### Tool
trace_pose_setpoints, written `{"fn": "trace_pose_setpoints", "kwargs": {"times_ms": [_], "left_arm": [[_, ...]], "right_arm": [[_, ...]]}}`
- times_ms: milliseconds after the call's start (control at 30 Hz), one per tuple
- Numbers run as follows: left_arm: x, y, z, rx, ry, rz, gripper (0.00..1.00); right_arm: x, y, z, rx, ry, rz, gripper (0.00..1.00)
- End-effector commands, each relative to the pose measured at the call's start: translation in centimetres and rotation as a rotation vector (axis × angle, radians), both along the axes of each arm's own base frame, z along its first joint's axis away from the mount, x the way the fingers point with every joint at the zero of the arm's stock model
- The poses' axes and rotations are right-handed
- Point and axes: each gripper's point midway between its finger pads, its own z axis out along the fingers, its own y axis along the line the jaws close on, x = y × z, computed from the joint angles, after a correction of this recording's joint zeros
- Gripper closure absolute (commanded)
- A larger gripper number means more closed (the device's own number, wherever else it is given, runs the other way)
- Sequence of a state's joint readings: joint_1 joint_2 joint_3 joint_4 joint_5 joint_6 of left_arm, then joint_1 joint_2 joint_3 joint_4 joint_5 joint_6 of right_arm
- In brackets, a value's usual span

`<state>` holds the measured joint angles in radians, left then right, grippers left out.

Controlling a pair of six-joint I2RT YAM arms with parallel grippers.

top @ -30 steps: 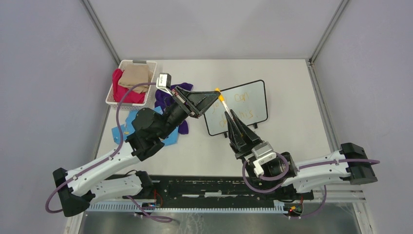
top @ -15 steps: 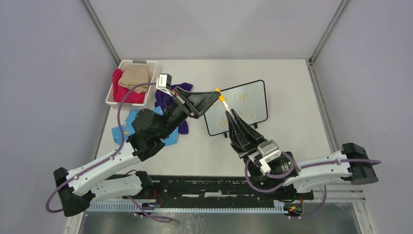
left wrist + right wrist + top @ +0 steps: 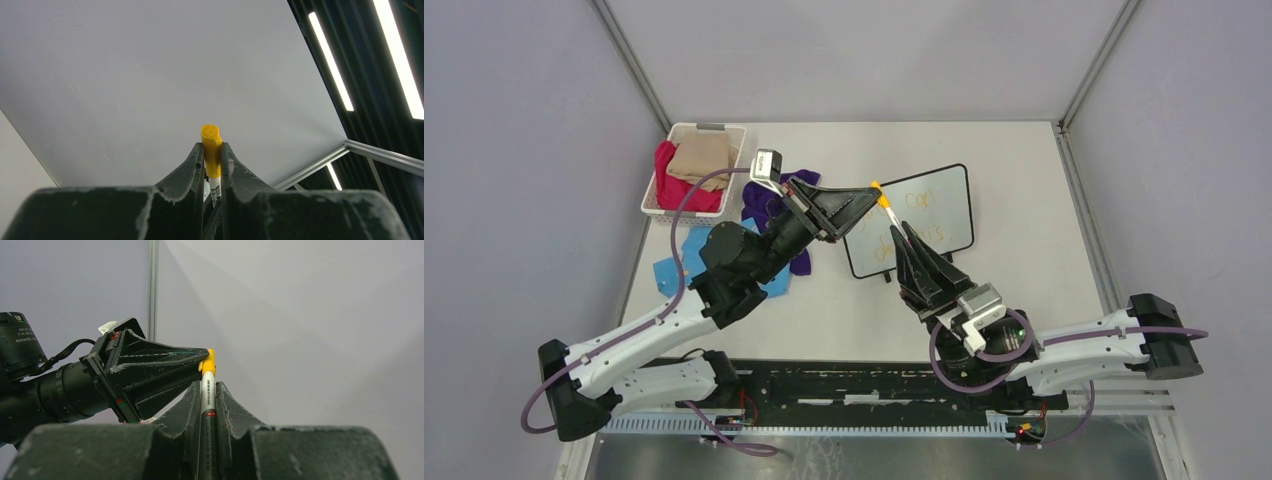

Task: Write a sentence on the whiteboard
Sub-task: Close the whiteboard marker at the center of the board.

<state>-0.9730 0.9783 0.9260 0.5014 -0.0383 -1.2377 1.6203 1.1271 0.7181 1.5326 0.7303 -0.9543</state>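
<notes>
The whiteboard (image 3: 956, 192) stands leaning back at mid table, with faint yellow-orange letters of the sentence (image 3: 916, 202) in two lines; its near left part is hidden by the grippers. Both grippers hold one marker above the board's left edge. My left gripper (image 3: 876, 188) is shut on the marker's yellow cap (image 3: 211, 137). My right gripper (image 3: 902, 232) is shut on the white-grey barrel (image 3: 207, 400), with the cap (image 3: 209, 362) above its fingertips. In the wrist views, the left gripper (image 3: 212, 147) and the right gripper (image 3: 208, 387) both point upward.
A white basket (image 3: 671, 136) holding red and tan cloths stands at the back left. Purple cloth (image 3: 762, 202) and blue cloths (image 3: 684, 258) lie under the left arm. Metal frame posts rise at the table's back corners.
Both grippers and the marker have shifted slightly to the right, still held at both ends. The right wrist has swung a little to the right.
</notes>
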Motion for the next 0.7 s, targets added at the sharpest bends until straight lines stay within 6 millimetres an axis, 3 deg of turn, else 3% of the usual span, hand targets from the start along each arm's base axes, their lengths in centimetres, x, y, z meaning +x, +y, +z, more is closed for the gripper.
{"fn": "trace_pose_setpoints", "kwargs": {"times_ms": [0,667], "left_arm": [[-1.8,-0.4,1.0,-0.039,-0.036,-0.084,0.98],[-2.8,-1.7,0.9,-0.015,-0.069,-0.118,0.98]], "right_arm": [[0.5,-2.6,1.4,0.129,0.011,-0.004,1.0],[1.7,-3.3,0.8,0.164,0.041,-0.009,1.0]]}}
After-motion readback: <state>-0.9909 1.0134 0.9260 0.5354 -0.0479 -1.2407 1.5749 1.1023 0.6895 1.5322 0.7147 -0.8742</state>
